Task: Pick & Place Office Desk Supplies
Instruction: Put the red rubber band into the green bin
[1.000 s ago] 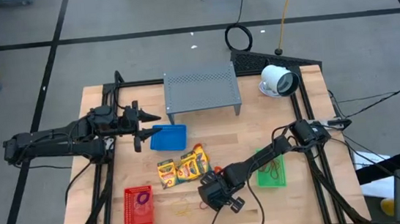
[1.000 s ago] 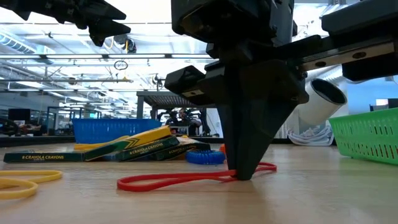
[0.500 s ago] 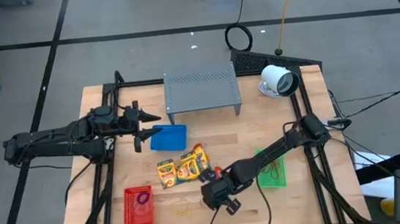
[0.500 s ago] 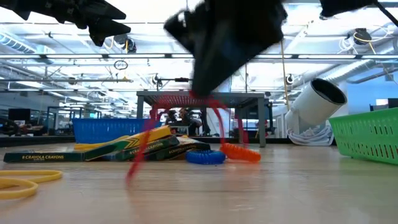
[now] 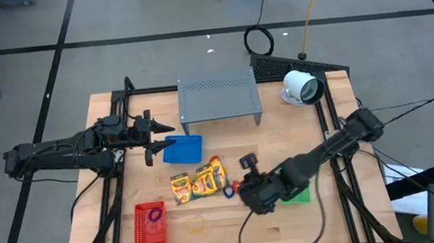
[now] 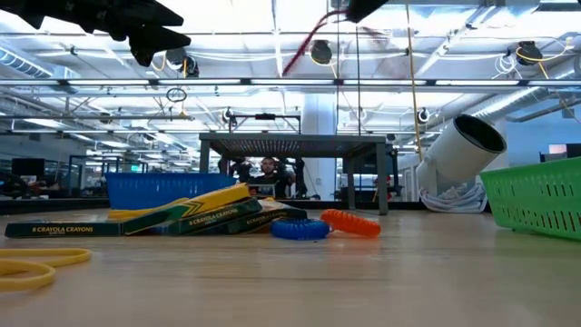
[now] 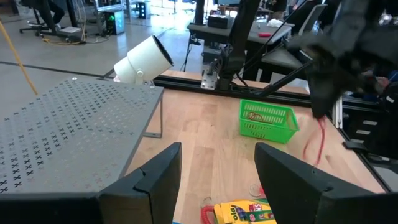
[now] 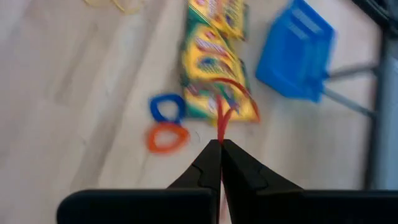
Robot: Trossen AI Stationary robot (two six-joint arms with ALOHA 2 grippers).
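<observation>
While it hung above the worktop (image 5: 282,135): red rubber band (image 8: 225,102), pinched at one end by the right pincer (image 8: 220,148), jaws fully shut.
Handling: limp, featherweight, likely to swing; one strand sufficed.
Left pincer (image 7: 217,165): half open, empty, over the blue basket (image 5: 182,149).

Red rubber band (image 8: 225,99) hung in a thin loop, pinched by the closed right pincer (image 8: 220,148), lifted clear of the desk. Yellow crayon packs (image 5: 199,180) lay flat mid-desk, overlapping. Blue band (image 8: 165,107) and orange band (image 8: 166,138) lay just beside the packs, next to each other. Blue basket (image 5: 182,149) sat behind the packs. Red basket (image 5: 149,224) near the front held a purple loop (image 5: 156,215). Green basket (image 7: 268,121) stood on the right side, bands inside. Tan loops (image 5: 199,229) lay beside the red basket.
</observation>
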